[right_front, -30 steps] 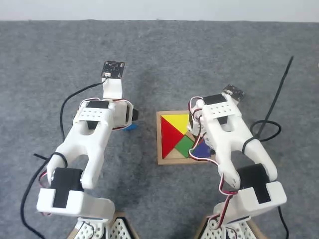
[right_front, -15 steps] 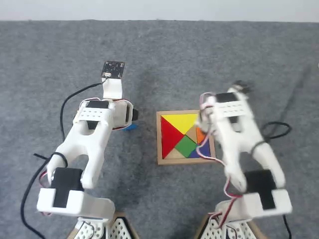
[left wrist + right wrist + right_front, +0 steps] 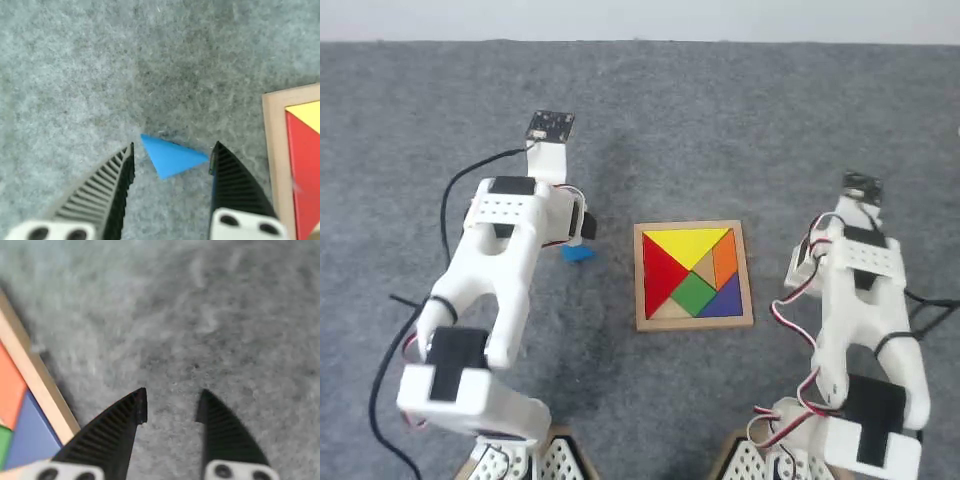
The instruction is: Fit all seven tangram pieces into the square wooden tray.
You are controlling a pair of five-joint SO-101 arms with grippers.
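On grey carpet [image 3: 620, 120], blue triangle [image 3: 172, 156] between spread left pincer [image 3: 174, 144], right pincer [image 3: 173, 391] parted, empty.

The cloth [image 3: 100, 60] under the left claw [image 3: 171, 146] is grey, fuzzy and matt. Between its ribbed black plastic fingers [image 3: 112, 182] the blue triangle [image 3: 172, 159] looks smooth and matt. Beside it, the tray [image 3: 273, 150] rim is pale wood.

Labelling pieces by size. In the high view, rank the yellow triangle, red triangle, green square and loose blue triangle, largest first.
1. yellow triangle and red triangle: they look alike, so tied.
2. green square.
3. loose blue triangle on the carpet, though the left arm may hide part of it.
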